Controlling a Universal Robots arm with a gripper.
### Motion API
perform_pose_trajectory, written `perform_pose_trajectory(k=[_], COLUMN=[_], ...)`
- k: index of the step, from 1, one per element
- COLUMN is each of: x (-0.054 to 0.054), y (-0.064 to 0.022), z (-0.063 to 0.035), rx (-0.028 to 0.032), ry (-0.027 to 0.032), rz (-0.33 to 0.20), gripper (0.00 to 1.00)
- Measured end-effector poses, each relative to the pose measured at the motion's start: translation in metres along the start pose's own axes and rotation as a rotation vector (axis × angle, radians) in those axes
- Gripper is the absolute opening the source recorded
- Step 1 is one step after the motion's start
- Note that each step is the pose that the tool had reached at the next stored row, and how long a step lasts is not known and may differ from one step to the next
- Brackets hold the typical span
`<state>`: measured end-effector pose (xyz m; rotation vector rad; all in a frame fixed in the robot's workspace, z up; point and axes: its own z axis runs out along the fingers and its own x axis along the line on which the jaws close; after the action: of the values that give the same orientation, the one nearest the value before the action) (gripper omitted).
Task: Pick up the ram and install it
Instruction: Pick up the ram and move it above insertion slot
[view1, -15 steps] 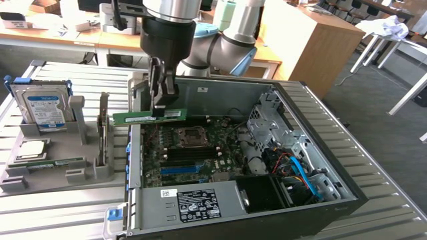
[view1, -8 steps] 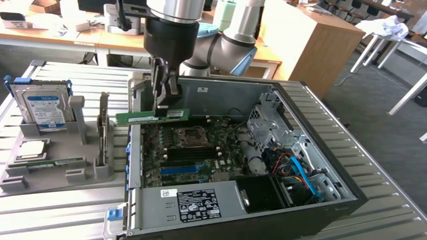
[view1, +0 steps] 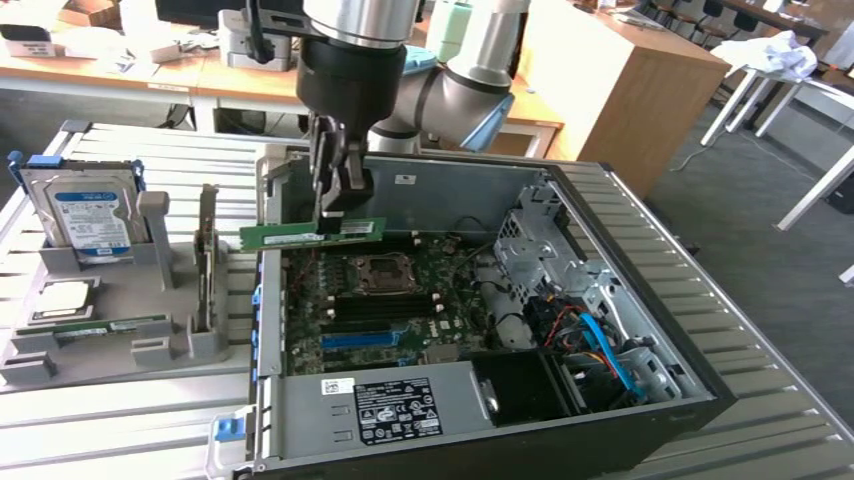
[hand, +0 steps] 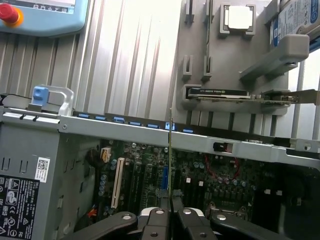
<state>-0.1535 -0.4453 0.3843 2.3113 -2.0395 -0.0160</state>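
Note:
The ram (view1: 314, 232) is a long green stick with a white sticker. It hangs level above the left edge of the open computer case (view1: 641, 260), over the motherboard (view1: 387, 300). My gripper (view1: 342, 200) is shut on its upper edge just right of the middle. In the wrist view the ram (hand: 170, 150) appears edge-on as a thin line, clamped between my black fingers (hand: 155, 225), with my gripper (hand: 170, 216) above the board's black memory slots (hand: 145, 175).
A grey holder (view1: 120, 355) stands at the exterior view's left. It carries a silver hard drive (view1: 87, 215), a square processor chip (view1: 64, 298), an upright card (view1: 207, 250) and a green stick (view1: 107, 327). A pendant with a red button (hand: 9, 14) lies beyond the case.

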Motion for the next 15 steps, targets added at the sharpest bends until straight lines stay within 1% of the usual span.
perform_pose_trajectory(k=[15], x=[0.002], y=[-0.0148], z=[-0.0006], rx=[0.0], ry=[0.0], rz=[0.0], gripper=[0.13])
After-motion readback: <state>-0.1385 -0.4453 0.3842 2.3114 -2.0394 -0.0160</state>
